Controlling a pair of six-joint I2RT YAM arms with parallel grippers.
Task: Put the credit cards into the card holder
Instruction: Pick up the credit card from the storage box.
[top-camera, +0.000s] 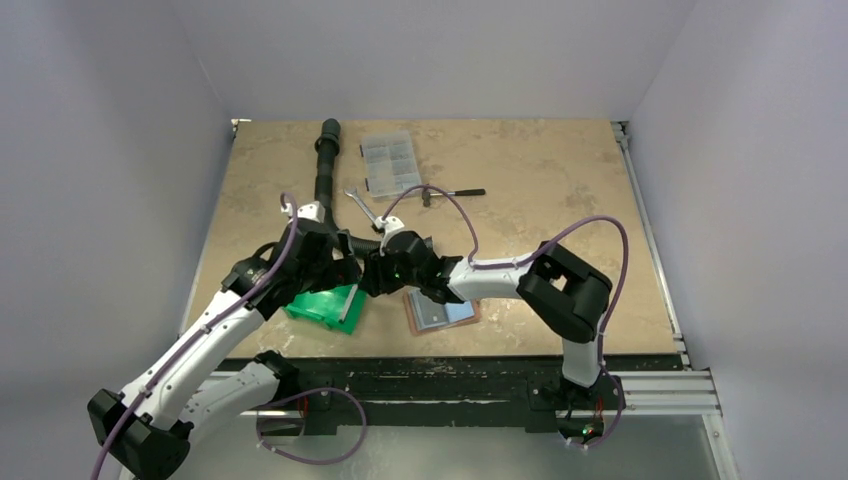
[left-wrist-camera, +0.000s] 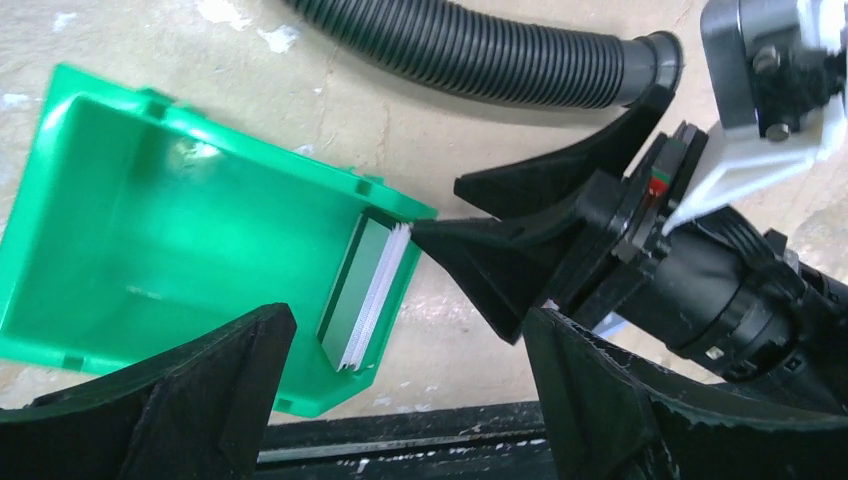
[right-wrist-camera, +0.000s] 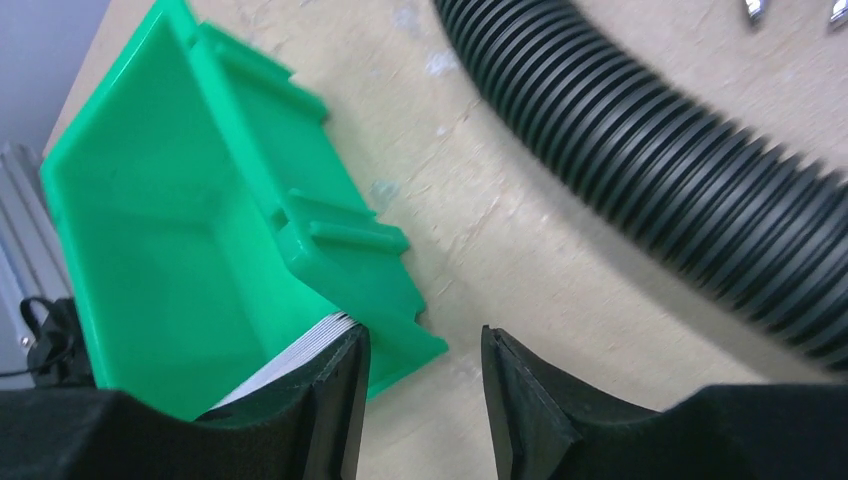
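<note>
Now, right hand (right-wrist-camera: 422, 350) beside cards (left-wrist-camera: 372, 295), green bin (left-wrist-camera: 150, 220)

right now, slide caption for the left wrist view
Open left gripper over a green bin, stack of cards upright inside.

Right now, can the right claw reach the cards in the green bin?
Probably, though not cleanly: the right claw is at the green bin's corner, one finger beside the cards, bin wall between its jaws.

grn bin (left-wrist-camera: 150, 230), cards (left-wrist-camera: 372, 290) inside, blk hose (left-wrist-camera: 480, 50)
</note>
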